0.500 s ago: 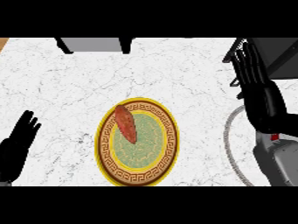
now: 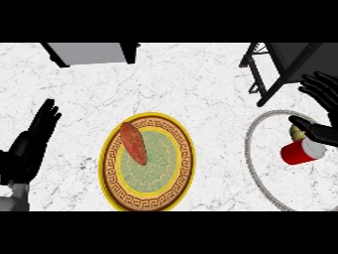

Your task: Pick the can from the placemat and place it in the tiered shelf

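Observation:
The red can [image 2: 299, 153] with a grey end sits tilted on the round white placemat [image 2: 270, 173], which has a grey rope rim, at the right. My right hand [image 2: 336, 126] is just beyond it and to its right. The fingers are spread and straight, and the thumb [image 2: 309, 128] reaches across just above the can's top; I cannot tell if it touches. A small yellowish patch shows behind the thumb. The black tiered shelf [image 2: 285, 64] stands at the upper right, just beyond the placemat. My left hand [image 2: 27, 144] rests open at the left edge, fingers up.
A yellow-rimmed patterned plate [image 2: 148, 196] with a reddish elongated food item [image 2: 133, 143] on it lies at the centre. A grey box on a black frame [image 2: 91, 52] stands at the back left. White marble counter lies between them.
My right hand and forearm have moved right and toward me, uncovering the red can. The left hand sits a little higher in view. The shelf shows larger.

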### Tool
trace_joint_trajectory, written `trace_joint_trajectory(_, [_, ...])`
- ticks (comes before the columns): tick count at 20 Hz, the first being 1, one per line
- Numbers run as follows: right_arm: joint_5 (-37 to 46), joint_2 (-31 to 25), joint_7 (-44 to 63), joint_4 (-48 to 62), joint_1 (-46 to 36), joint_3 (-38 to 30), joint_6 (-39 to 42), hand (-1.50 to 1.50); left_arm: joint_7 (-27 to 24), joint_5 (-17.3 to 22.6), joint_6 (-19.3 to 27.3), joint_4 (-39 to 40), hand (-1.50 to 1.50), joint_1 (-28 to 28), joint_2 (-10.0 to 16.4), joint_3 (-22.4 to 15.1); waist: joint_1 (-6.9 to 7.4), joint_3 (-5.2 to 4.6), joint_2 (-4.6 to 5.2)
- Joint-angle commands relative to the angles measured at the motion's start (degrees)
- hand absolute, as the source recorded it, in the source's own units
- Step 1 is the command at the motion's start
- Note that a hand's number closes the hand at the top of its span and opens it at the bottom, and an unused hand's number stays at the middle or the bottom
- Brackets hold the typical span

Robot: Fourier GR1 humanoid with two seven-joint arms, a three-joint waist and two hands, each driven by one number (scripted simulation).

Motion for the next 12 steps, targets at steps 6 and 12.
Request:
trace_joint_trajectory(6, [5.57,-2.27,-22.49,26.50,3.24,-14.26,-5.32,-1.50,2.98,-7.64,4.01,-0.91,0.00,-6.27,-5.75,-8.53,3.62,-0.05,-0.33])
trace_joint_trajectory(12, [1.40,-10.61,-26.76,34.41,1.54,-15.46,18.55,-1.50,4.08,-8.34,2.39,-0.63,0.00,-7.57,-5.10,-7.53,4.35,-0.30,-0.84])
